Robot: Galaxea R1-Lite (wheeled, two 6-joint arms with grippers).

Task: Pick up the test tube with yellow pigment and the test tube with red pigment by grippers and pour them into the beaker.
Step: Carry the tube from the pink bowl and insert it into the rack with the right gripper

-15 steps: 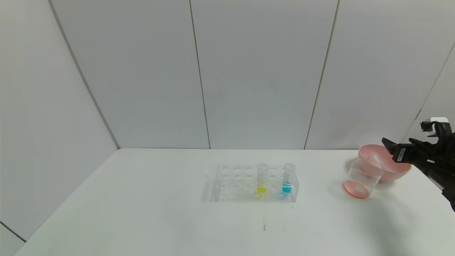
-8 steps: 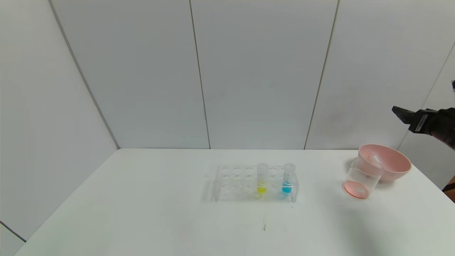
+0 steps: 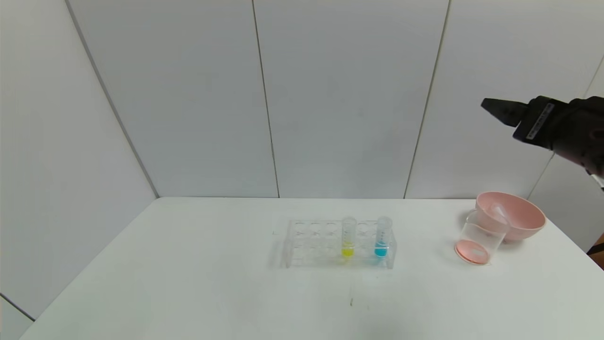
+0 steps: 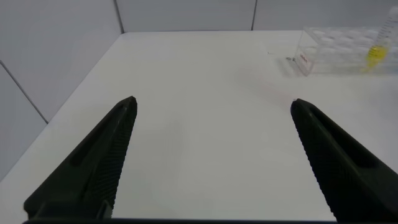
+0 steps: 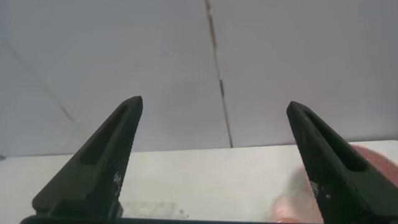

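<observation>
Main risk, as a guess: the right gripper [image 3: 490, 107] is high in the upper right of the head view, well above the table [image 3: 188, 283], so it needs a long drop to the rack [image 3: 337, 243] at mid-frame. The yellow tube [image 3: 348, 238] stands upright w/ the blue tube [image 3: 382, 237] near it on the right; a sloppy approach could grab the wrong one or nudge the light rack sideways. Pouring is tight too: the beaker [image 3: 481, 238] at right sits touching or just in front of the pink bowl [image 3: 514, 219], so a tilt off-target may spill into the bowl.

Red job looks done: reddish liquid in the beaker bottom, and what seems an empty tube [image 3: 499, 210] lying in the bowl.

Right gripper: fingers spread wide in its wrist view, holding nothing, touching nothing. Left gripper [image 4: 211, 155]: also wide open, empty, hovering over bare table, rack off at the upper right of its view; not in the head view.
</observation>
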